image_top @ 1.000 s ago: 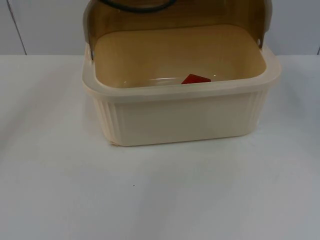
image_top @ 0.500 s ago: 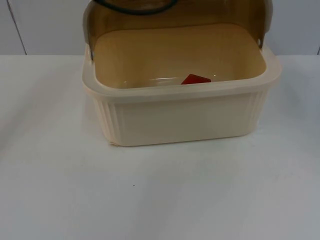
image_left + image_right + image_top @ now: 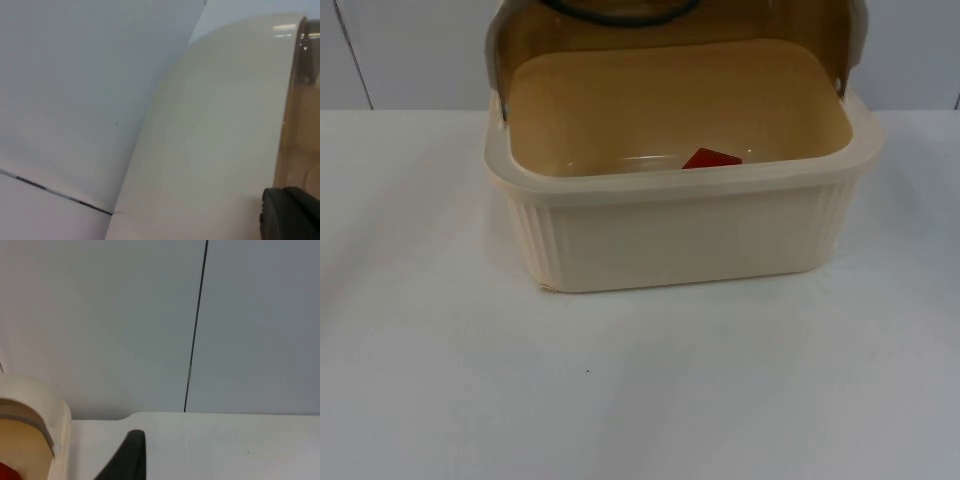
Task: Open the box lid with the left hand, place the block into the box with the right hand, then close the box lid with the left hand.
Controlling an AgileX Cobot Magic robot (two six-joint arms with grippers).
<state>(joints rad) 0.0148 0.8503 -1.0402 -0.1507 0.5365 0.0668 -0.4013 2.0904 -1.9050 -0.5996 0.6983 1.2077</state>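
I see the box (image 3: 680,225) standing on the white counter (image 3: 640,390), at the far middle, close to the grey partition wall (image 3: 410,50). It is cream-coloured with ribbed side walls and a broad rounded rim. Its lid (image 3: 670,35), a brown see-through shell, is swung up and back behind the opening, hinged at both far corners of the rim. The box stands open.

The block (image 3: 711,158) is red and lies on the floor of the box, right of centre, towards the near wall; the near rim hides its lower part. In the right wrist view a red corner of the block (image 3: 7,472) peeks out inside the box (image 3: 55,415), beside the rim and a grey hinge piece.

Left gripper: one black fingertip (image 3: 292,212) shows in the left wrist view, close against the cream outer wall of the box (image 3: 210,150), next to the brown lid edge (image 3: 300,125). I cannot tell whether the fingers are released or clenched.

Right gripper: one black fingertip (image 3: 131,455) shows over the counter (image 3: 225,445), just beside the box's right side, apart from it. I cannot tell the state of its fingers either.
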